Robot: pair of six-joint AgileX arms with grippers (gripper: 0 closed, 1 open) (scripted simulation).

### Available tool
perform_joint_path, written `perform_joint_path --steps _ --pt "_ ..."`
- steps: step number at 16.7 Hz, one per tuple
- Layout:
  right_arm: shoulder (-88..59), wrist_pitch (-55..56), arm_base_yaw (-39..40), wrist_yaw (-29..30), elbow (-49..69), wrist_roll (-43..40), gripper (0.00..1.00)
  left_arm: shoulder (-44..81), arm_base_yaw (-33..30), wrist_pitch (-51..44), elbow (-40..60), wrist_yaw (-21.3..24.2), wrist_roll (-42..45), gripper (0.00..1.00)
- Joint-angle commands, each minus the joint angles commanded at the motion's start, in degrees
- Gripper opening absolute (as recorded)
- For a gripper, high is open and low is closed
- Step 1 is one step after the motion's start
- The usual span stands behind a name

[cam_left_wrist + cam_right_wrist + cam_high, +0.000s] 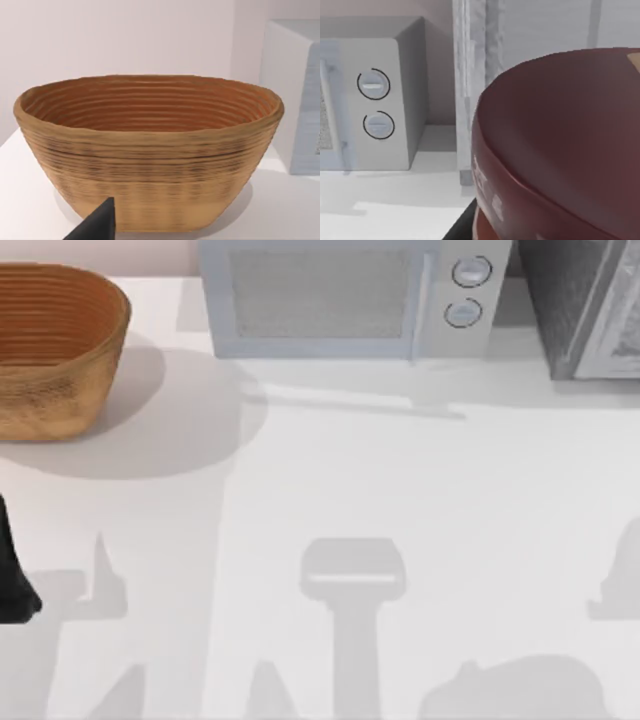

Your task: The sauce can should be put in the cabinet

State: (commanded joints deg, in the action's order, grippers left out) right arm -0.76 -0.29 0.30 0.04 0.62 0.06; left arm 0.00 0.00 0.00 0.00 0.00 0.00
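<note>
sauce can (560,150), filling the frame's right, looks rigid, smooth-sided, light: best pinched mid-body; right gripper's hold untellable.

A rendered kitchen-style worktop is presented. A plain white table (330,490) is set against a pale wall. At twelve o'clock a white microwave (340,295) with two round knobs is placed along the far edge. At ten o'clock a woven basket (55,345) is found. At two o'clock a grey speckled cabinet (585,305) is positioned. No clutter is recorded; surfaces are uniformly clean.
</note>
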Motion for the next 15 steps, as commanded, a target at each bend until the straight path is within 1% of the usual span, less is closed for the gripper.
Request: perform_joint_path --steps 2,5,7,10,12,15 --pt "-2.76 -1.66 0.49 0.55 2.88 0.06 0.00 0.00 0.00 0.00 0.00 0.00 0.00 1.00" --pt "-11.02 -5.68 1.93 1.60 11.55 0.16 0.00 0.00 0.00 0.00 0.00 0.00 0.00 1.00" --pt "-18.85 -8.66 3.02 2.44 20.18 0.16 0.00 0.00 0.00 0.00 0.00 0.00 0.00 1.00" --pt "-30.80 -12.56 4.18 4.09 36.79 0.12 0.00 0.00 0.00 0.00 0.00 0.00 0.00 1.00" --pt "-36.84 -14.61 4.72 5.25 47.60 0.15 0.00 0.00 0.00 0.00 0.00 0.00 0.00 1.00" --pt "-43.95 -17.27 5.63 6.92 60.26 0.30 0.00 0.00 0.00 0.00 0.00 0.00 0.00 1.00"
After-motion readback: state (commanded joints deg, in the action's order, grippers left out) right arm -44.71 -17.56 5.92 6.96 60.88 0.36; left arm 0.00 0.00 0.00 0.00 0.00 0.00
